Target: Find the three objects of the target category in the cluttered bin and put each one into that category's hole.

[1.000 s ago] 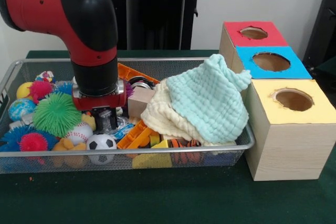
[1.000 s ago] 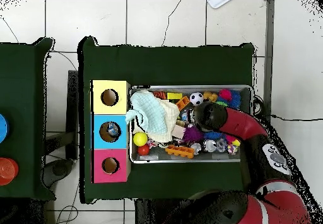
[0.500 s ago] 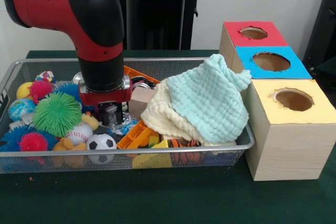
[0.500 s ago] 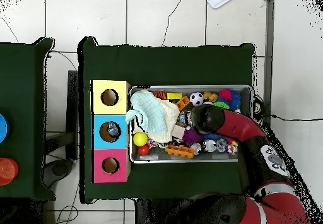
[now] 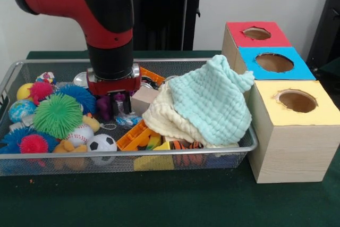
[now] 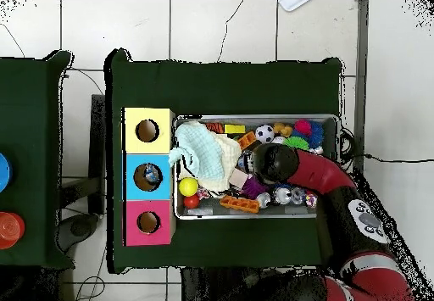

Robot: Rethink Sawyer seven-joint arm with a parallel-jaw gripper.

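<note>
While your gripper (image 5: 113, 106) hangs low over the bin (image 5: 159, 155) centre, I cannot tell how its jaws stand; a small purple toy (image 5: 104, 108) sits at its 9 o'clock, and crumpled clear-and-blue plastic at its fingers is perhaps the target; the cloths (image 5: 204, 104) at 3 o'clock hide more clutter.

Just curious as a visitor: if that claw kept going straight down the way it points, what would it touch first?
Probably the small purple toy and clear plastic clutter right under the claw in the wire bin; depth is hard to judge, and it may already be touching them.
</note>
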